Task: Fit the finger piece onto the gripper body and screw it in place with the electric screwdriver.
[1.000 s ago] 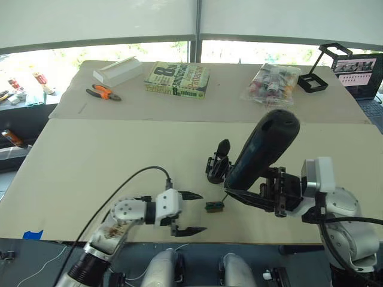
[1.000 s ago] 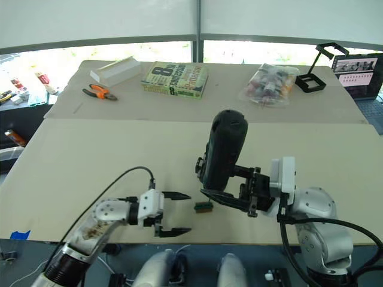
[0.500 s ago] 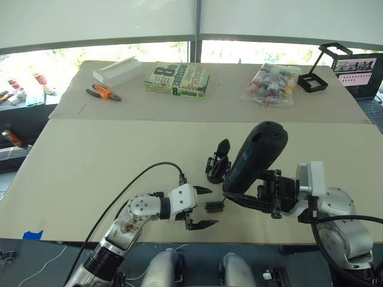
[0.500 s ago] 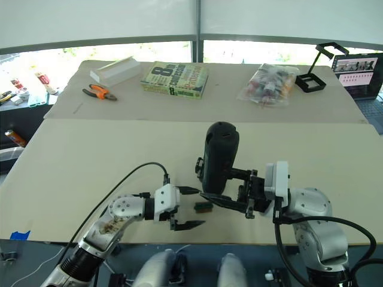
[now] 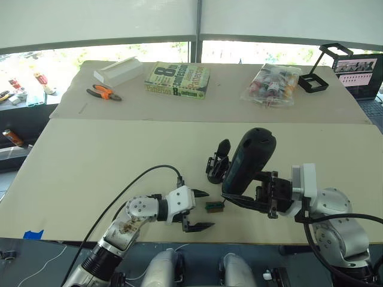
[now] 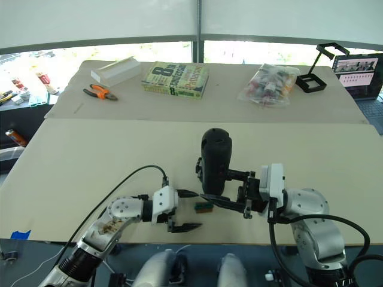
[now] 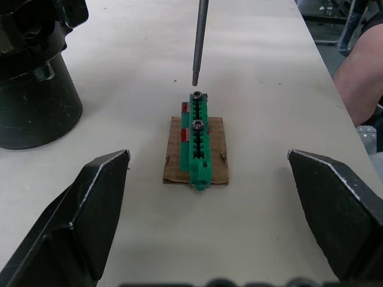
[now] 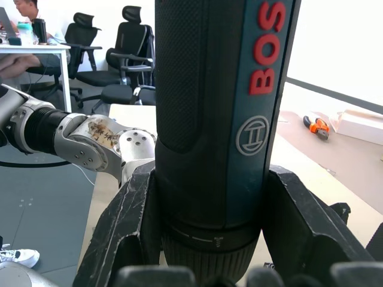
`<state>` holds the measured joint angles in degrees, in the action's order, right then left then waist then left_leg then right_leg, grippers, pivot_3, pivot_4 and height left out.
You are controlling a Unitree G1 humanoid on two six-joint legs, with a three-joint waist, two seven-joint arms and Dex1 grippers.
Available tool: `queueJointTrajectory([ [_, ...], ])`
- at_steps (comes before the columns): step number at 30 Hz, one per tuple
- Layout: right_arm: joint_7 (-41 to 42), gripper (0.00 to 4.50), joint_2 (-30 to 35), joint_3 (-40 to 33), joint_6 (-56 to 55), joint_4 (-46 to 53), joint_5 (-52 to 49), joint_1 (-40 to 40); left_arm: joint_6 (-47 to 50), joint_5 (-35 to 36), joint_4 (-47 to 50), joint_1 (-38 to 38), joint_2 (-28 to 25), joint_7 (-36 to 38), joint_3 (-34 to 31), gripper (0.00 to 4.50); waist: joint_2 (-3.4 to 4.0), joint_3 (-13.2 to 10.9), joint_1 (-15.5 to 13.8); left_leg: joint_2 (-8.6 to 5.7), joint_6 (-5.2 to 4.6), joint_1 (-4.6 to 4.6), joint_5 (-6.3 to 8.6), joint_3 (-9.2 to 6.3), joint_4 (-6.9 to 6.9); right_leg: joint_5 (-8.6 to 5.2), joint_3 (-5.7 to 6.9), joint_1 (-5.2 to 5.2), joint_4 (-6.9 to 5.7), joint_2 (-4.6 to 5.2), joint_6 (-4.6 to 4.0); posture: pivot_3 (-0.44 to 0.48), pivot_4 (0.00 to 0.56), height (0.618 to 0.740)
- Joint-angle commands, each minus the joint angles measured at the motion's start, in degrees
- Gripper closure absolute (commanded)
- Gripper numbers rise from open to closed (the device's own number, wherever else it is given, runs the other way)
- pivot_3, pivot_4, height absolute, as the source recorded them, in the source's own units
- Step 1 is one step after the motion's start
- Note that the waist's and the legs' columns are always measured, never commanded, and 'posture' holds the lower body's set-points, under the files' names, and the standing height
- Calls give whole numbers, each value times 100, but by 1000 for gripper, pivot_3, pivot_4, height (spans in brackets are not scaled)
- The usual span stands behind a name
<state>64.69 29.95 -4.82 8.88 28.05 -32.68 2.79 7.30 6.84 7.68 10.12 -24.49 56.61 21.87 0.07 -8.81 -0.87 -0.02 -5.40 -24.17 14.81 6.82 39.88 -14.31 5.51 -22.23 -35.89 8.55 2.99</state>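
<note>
The electric screwdriver (image 5: 248,158), judged heavy and rigid, was clamped low on its barrel by the right end effector (image 5: 254,194), while the left end effector (image 5: 200,210) was spread.

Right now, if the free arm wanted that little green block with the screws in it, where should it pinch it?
Across its long narrow sides, near the middle. The green block lies flat on a brown pad, a slim bar with two screw heads on top, pointing straight away between the open left gripper. Coming along the table, the fingers would likely straddle it, clear of the electric screwdriver's bit poised above the far screw.
</note>
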Motion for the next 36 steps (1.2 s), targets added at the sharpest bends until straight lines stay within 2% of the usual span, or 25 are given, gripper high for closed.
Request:
queueJointTrajectory([
  [1,-54,2577,14,-55,-264,133,-90,37,-91,-22,-145,-89,-25,27,76,0,0,0,0,0,0,0,0,0,0,0,0,0,0,0,0,0,150,740],
  [36,-182,2577,97,-81,-157,300,-396,-66,-206,2,-297,-30,38,46,107,0,1,3,-12,1,-1,6,1,-2,0,0,-1,5,-1,4,0,0,150,740],
])
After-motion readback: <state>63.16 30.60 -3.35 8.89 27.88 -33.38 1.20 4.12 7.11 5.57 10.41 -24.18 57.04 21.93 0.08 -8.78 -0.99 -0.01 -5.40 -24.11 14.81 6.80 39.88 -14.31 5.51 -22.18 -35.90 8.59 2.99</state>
